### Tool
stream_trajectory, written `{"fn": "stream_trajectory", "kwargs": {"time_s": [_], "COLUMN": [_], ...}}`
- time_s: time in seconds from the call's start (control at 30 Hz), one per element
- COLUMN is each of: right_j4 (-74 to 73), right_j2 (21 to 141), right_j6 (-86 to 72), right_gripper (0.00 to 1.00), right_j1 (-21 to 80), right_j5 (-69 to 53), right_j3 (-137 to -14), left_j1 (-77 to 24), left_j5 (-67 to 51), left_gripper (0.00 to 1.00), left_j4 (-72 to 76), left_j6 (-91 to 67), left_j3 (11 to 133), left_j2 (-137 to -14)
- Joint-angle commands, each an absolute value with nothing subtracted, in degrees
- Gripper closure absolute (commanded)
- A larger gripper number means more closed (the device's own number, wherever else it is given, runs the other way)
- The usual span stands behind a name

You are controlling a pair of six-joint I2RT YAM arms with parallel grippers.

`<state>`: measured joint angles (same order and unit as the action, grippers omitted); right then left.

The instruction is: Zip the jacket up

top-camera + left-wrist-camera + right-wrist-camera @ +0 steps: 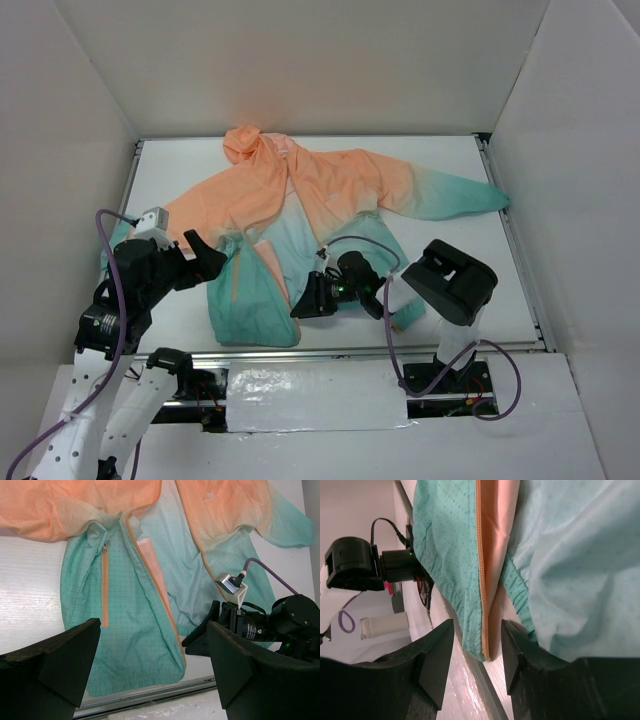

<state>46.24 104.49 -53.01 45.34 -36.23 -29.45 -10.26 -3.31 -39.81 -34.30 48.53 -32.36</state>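
Note:
The jacket (300,190) lies open on the white table, peach hood at the far side, teal hem near me. Its orange front zipper (155,590) is unjoined, and the two front panels are spread apart. My left gripper (208,258) is open and empty above the jacket's left side; in the left wrist view (152,645) the teal panel (125,615) lies below it. My right gripper (300,305) is open at the hem. In the right wrist view (476,630) the bottom end of the zipper edge (481,580) lies between its fingers, not pinched.
An orange pocket zipper (105,587) sits on the left panel. A metal rail (400,348) runs along the table's near edge, with a foil-covered strip (310,395) in front. White walls enclose the table. A teal sleeve (470,195) reaches to the far right.

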Motion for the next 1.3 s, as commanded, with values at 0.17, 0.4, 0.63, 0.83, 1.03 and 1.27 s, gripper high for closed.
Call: {"fn": "stream_trajectory", "kwargs": {"time_s": [0.17,0.4,0.63,0.83,1.03,1.27], "right_j4": [44.2,45.0,49.0,48.3,45.0,35.1], "right_j2": [104.2,105.6,105.7,94.5,84.2,81.8], "right_j6": [-52.8,-53.3,-55.7,-59.1,-63.5,-61.4], "right_gripper": [0.52,0.73,1.0,1.0,1.0,1.0], "right_j1": [48.3,48.3,48.3,48.3,48.4,48.5], "right_j5": [-36.0,-35.5,-37.8,-29.1,-16.4,-11.6], "right_j3": [-31.8,-31.9,-32.7,-28.8,-27.6,-32.6], "left_j1": [-10.1,-10.1,-10.1,-10.1,-10.4,-16.2], "left_j5": [-4.0,-4.7,-6.6,-11.7,-24.6,-31.6], "left_gripper": [0.01,0.01,0.01,0.01,0.08,0.14], "left_j4": [-38.1,-37.7,-37.5,-38.1,-30.5,-15.5], "left_j6": [-33.0,-33.2,-33.5,-37.3,-44.6,-53.9], "left_j3": [49.6,49.3,48.9,46.3,34.7,26.8], "left_j2": [-31.8,-31.9,-32.2,-31.6,-33.7,-29.5]}}
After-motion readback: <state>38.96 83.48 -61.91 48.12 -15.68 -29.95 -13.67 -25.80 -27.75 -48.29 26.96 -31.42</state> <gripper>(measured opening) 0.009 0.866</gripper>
